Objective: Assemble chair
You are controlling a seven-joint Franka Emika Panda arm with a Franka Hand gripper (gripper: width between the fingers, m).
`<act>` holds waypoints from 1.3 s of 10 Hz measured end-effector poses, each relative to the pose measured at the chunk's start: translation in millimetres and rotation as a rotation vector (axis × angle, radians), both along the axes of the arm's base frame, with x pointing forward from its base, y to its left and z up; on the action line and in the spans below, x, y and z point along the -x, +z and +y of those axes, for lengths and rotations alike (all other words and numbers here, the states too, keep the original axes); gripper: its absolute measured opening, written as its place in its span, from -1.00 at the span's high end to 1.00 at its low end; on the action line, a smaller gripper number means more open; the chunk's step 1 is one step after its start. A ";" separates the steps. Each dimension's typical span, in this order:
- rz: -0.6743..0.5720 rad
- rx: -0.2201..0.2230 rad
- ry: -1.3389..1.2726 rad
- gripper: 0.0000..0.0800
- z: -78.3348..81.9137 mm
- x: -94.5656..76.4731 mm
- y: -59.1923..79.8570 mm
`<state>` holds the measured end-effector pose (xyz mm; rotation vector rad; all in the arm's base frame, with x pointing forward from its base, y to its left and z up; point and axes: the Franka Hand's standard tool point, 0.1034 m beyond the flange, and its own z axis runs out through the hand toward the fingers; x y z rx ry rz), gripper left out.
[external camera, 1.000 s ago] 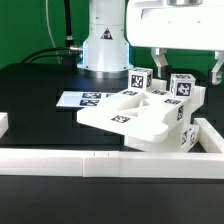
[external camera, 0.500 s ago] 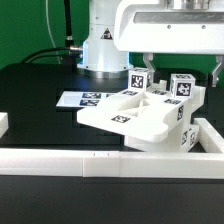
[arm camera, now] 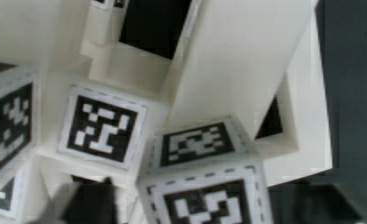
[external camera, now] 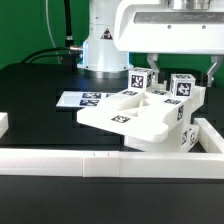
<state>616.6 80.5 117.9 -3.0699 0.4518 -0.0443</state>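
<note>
Matte white plastic chair assembly point(external camera: 150, 112), tagged, is resting on the black table point(external camera: 40, 95) against the low white border wall point(external camera: 90, 160); the two-finger gripper point(external camera: 181, 68) is straddling one of its upper posts, fingers apart, grip indeterminate.

Robot arm point(external camera: 100, 40): 1
Gripper point(external camera: 180, 68): 1, with 2 fingers point(external camera: 151, 64)
Chair point(external camera: 140, 115): 1 cluster of joined white pieces; separate parts cannot be counted
Marker board point(external camera: 82, 100): 1
Table point(external camera: 40, 95): 1, black
Border wall point(external camera: 90, 163): 1
Cables point(external camera: 55, 50): at least 2
</note>
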 end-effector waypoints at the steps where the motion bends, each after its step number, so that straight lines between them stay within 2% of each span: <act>1: 0.000 0.000 0.000 0.30 0.0 0.0 0.0; 5: -0.001 -0.007 0.000 0.29 0.6 -0.1 -0.1; 8: 0.004 -0.027 -0.355 0.29 2.2 -1.1 -0.1; 13: -0.007 -0.050 -0.861 0.29 -3.9 -5.1 0.9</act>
